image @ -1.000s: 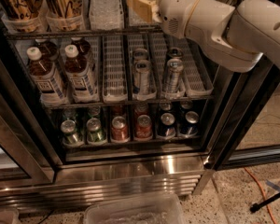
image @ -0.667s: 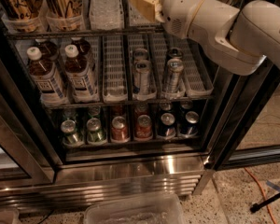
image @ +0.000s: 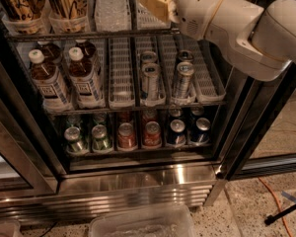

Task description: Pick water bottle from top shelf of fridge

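- Claw (image: 150, 3): tan, at top-shelf height, just right of the water bottle (image: 111, 6); open or closed cannot be told.
- Water bottle: clear, ribbed, upright on the top shelf (image: 89, 35) of the fridge (image: 138, 181), between the printed cans (image: 69, 1) and the claw.
- Middle rack: brown tea bottles (image: 47, 80) left, silver cans (image: 182, 78) right.
- Bottom rack: row of short cans (image: 126, 135).
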Controlling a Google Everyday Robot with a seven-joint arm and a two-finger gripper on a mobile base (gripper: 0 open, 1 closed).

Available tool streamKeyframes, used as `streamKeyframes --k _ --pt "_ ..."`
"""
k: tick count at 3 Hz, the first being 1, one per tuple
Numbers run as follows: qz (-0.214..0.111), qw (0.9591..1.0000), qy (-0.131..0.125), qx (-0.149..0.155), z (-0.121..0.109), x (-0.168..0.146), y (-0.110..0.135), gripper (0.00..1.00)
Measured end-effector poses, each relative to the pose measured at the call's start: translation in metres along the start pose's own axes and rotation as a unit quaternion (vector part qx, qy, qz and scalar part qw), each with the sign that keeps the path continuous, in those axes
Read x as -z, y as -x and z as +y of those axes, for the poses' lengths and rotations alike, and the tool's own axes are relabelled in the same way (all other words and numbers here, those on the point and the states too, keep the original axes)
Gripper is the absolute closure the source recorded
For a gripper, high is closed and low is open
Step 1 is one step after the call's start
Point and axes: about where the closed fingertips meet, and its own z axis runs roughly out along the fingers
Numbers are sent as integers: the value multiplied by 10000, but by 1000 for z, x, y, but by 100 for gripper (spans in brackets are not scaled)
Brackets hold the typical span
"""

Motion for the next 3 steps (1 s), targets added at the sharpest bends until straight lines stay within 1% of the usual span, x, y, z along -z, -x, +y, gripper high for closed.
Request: streamKeyframes --k 1,2,3 --pt "-66 9998 120 158 9 3 12 100" --pt "-140 9990 285 330 26 7 27 100" --pt "-122 9990 336 285 32 10 26 100"
